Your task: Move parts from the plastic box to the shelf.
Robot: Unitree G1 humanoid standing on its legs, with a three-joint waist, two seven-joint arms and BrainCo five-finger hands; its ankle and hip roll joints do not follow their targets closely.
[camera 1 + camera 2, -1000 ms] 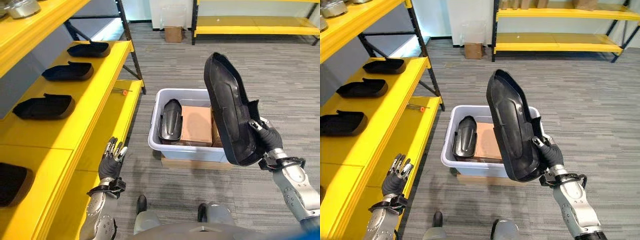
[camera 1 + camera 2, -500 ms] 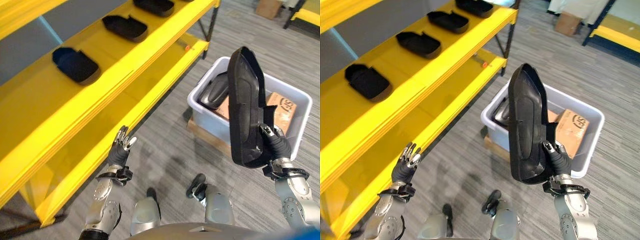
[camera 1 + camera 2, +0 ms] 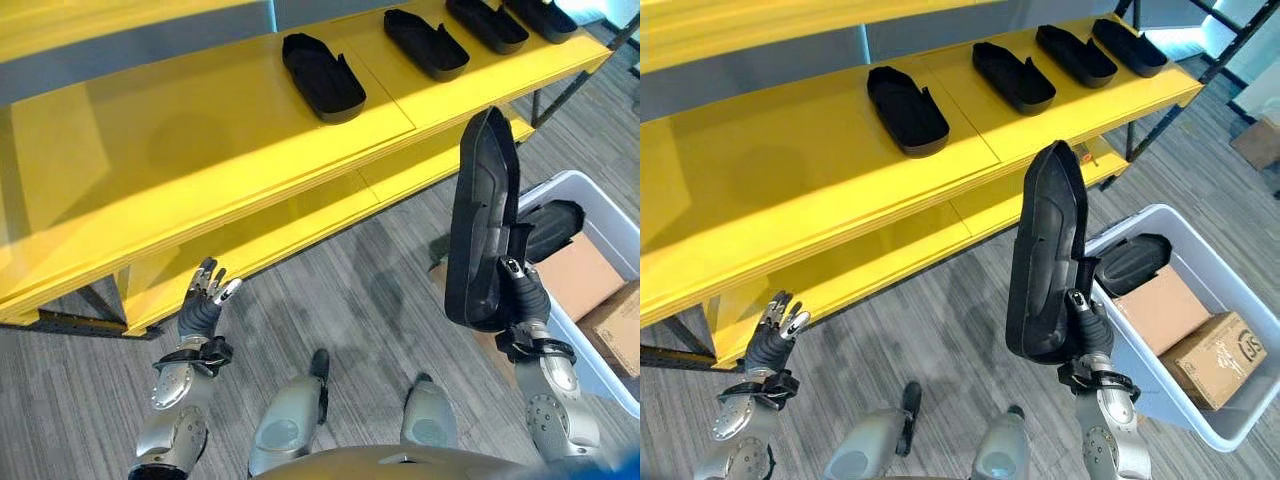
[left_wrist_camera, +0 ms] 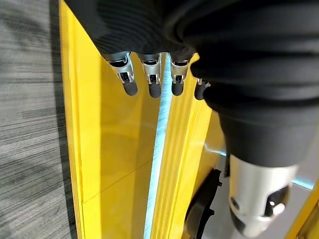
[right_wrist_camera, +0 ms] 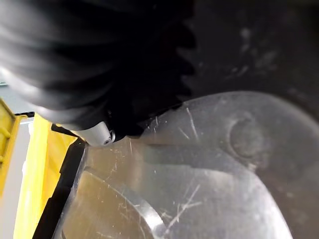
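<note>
One black part [image 3: 1045, 260] gripped upright in right hand [image 3: 1087, 330]; view has swung to shelf [image 3: 790, 170], placing next. Left hand [image 3: 773, 338] fingers relaxed, empty.

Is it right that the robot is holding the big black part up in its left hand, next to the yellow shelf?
Not quite. The big black part is held upright by the right hand, not the left. The right eye view shows those fingers curled round its lower end. The left hand hangs open and holds nothing, low by the yellow shelf. The rest is right.
</note>
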